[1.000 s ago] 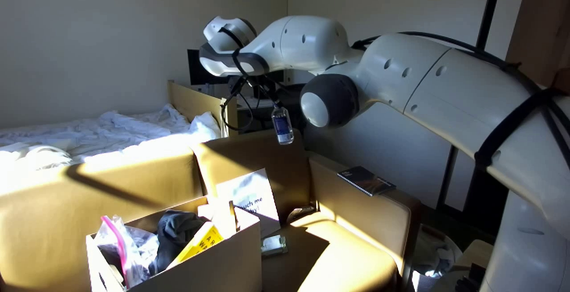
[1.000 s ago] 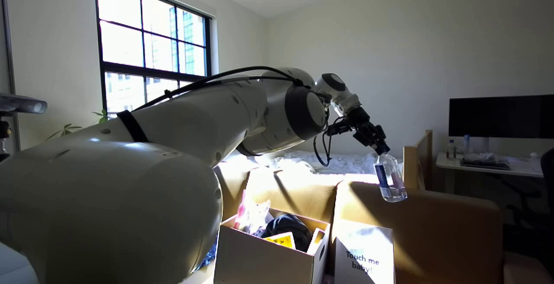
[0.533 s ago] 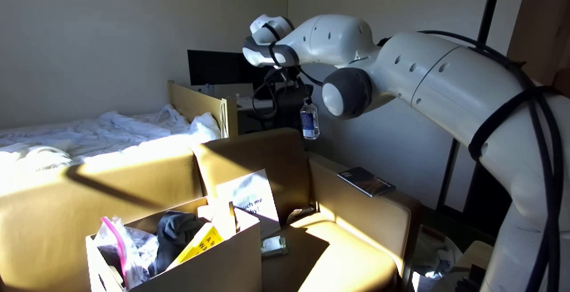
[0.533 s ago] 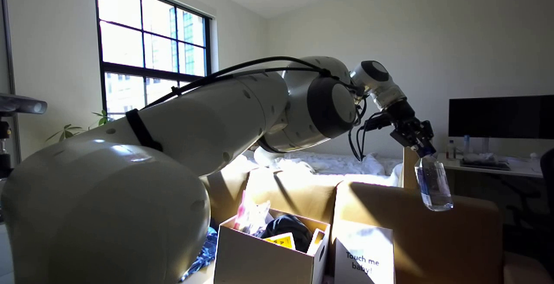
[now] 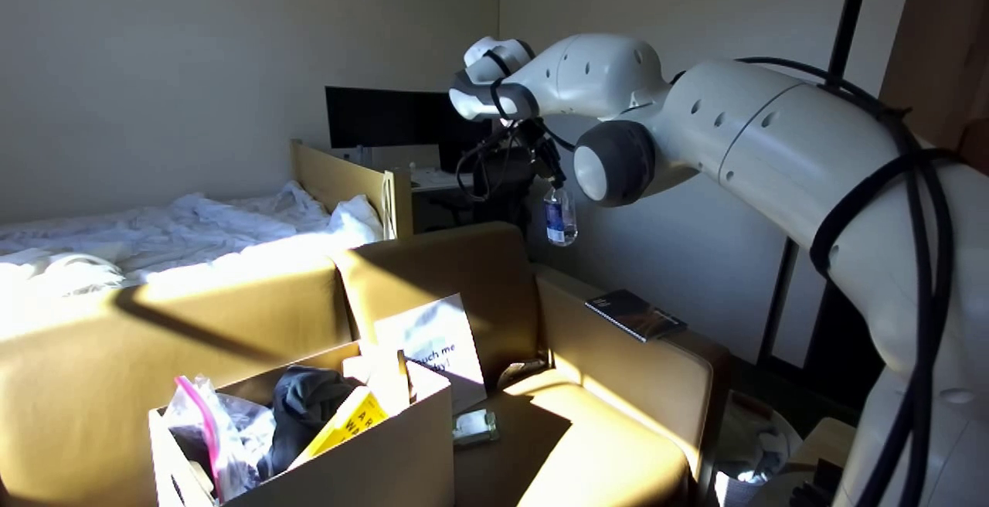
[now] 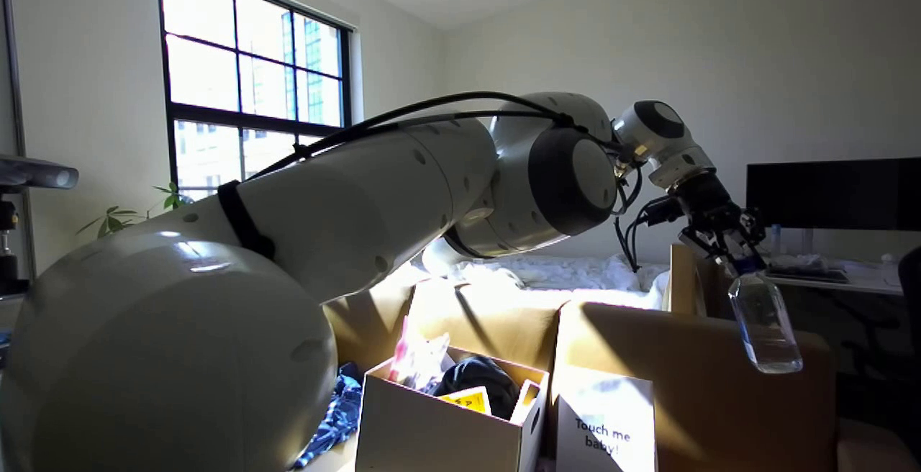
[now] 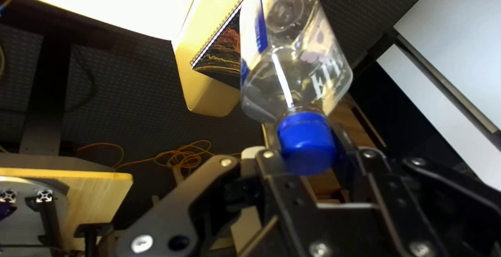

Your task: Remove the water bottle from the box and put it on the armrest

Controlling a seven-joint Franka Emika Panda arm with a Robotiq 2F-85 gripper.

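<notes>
The water bottle, clear with a blue cap and a blue-and-white label, hangs tilted in the air in both exterior views [image 5: 559, 217] [image 6: 765, 324]. My gripper [image 7: 307, 143] is shut on its cap end, and the bottle's base points away from the fingers in the wrist view [image 7: 291, 65]. The tan armrest [image 5: 564, 284] is at the right end of the sofa in an exterior view, lower than the bottle; it also shows beyond the bottle in the wrist view [image 7: 209, 96]. The cardboard box [image 5: 378, 453] stands on the sofa seat, away from the gripper, with clutter inside.
A dark spiral notebook [image 5: 635, 314] lies on the armrest top. A white sign [image 6: 604, 421] leans on the sofa back beside the box. A small package [image 5: 474, 427] lies on the seat. A bed [image 5: 193, 236] and a desk with monitors [image 6: 827, 195] stand behind.
My arm has carried the bottle away from above the sofa back, to the right in both exterior views, with most of the movement in the earlier half second. The grip looks unchanged.
</notes>
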